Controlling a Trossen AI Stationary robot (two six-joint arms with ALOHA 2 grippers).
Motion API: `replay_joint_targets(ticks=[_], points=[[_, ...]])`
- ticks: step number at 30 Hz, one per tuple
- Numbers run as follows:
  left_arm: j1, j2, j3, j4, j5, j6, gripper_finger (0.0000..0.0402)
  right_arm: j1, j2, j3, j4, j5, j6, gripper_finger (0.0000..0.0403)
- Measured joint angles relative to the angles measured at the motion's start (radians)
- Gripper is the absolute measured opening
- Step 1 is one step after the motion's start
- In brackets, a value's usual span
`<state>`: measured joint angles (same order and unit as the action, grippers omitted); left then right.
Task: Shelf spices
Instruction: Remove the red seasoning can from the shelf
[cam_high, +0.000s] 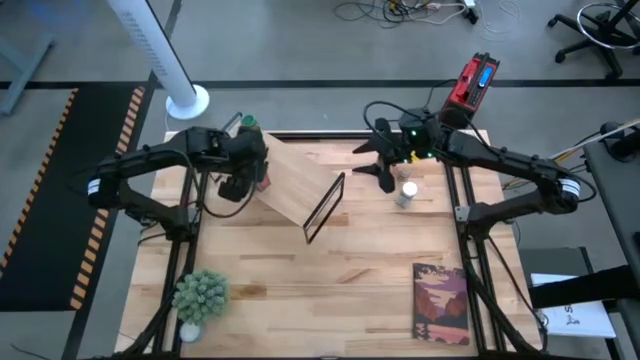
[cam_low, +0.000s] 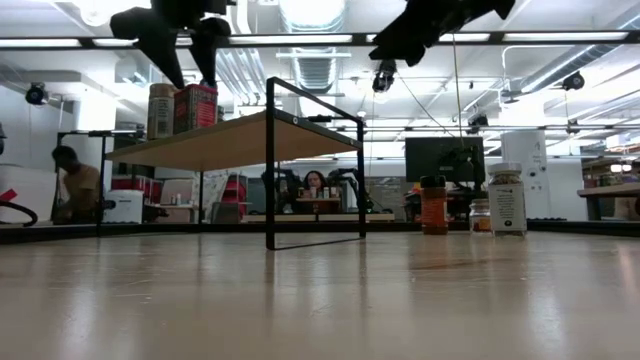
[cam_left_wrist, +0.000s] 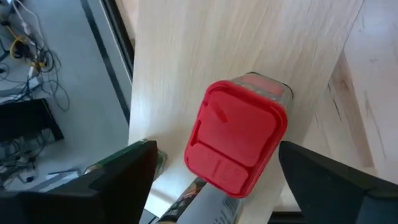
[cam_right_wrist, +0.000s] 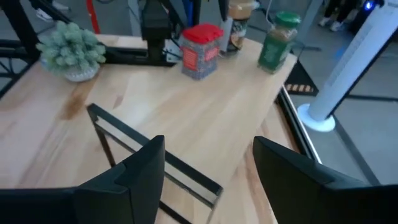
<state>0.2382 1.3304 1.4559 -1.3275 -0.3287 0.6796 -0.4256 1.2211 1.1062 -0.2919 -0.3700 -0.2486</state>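
Note:
The shelf (cam_high: 295, 180) is a pale plank on a thin black frame (cam_high: 325, 208). On its left end stand the red boxy tin (cam_left_wrist: 239, 140), a tan-topped jar (cam_low: 160, 108) and a green-lidded jar (cam_right_wrist: 277, 40). My left gripper (cam_left_wrist: 217, 149) is open just above the red tin, one finger on either side of its lid, touching nothing. My right gripper (cam_high: 385, 170) is open and empty in the air past the shelf's right end. A dark-lidded brown jar (cam_low: 433, 205), a white-lidded jar (cam_low: 507, 198) and a small jar (cam_low: 480, 215) stand on the table under the right arm.
A green potted plant (cam_high: 200, 297) stands at the table's near left. A book (cam_high: 440, 302) lies at the near right. A white pole on a round base (cam_high: 187, 100) stands off the table's far left corner. People sit in the room beyond the table (cam_low: 75, 185).

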Motion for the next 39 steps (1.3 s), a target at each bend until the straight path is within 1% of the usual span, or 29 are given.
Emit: replay_joint_targets(ticks=[3,6,10,17,25,30,33,39], points=[[0.0,0.0,0.0,-0.001,0.007,0.011,0.0341,0.008,-0.01,-0.029,0.04,0.001,0.02,0.0222],[0.0,0.0,0.0,-0.011,0.01,0.015,0.035,0.012,-0.01,-0.038,0.036,0.003,0.038,0.0219],[0.013,0.005,-0.002,-0.03,0.052,0.007,0.0358,0.021,-0.01,-0.038,0.041,0.004,0.048,0.0214],[0.045,0.011,-0.013,-0.018,0.065,0.005,0.0357,0.049,-0.01,-0.037,0.044,0.004,0.049,0.0213],[0.056,0.019,-0.018,-0.014,0.13,0.049,0.0355,0.049,-0.01,-0.036,0.043,0.006,0.05,0.0211],[0.062,0.038,-0.066,-0.002,0.13,0.098,0.0355,0.049,-0.01,-0.036,0.042,0.006,0.05,0.0211],[0.061,0.04,-0.113,0.045,0.128,0.123,0.0355,0.049,-0.01,-0.036,0.039,0.005,0.05,0.0211],[0.061,0.039,-0.175,0.071,0.085,0.124,0.0355,0.049,-0.01,-0.036,0.038,0.005,0.045,0.0211]])
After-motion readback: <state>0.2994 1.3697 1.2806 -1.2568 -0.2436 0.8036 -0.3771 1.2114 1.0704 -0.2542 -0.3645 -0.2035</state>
